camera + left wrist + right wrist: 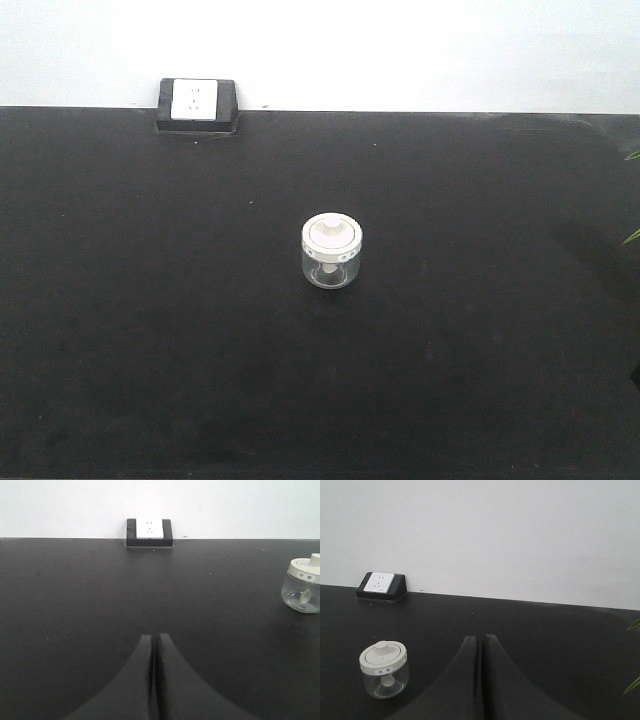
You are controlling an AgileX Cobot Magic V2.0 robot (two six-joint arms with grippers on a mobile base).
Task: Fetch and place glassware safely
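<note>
A wide black table [150,350] runs back to a white wall [400,50], where a black socket box [196,106] with a white face sits at the far edge, left of centre. The left gripper [153,642] and the right gripper [481,641] each hover over bare tabletop with their fingers pressed together and nothing between them. The jar [331,251], clear glass with an off-white knobbed lid, stands upright near the table's middle, apart from both grippers, and a few green leaf tips [631,236] poke in at the right edge.
</note>
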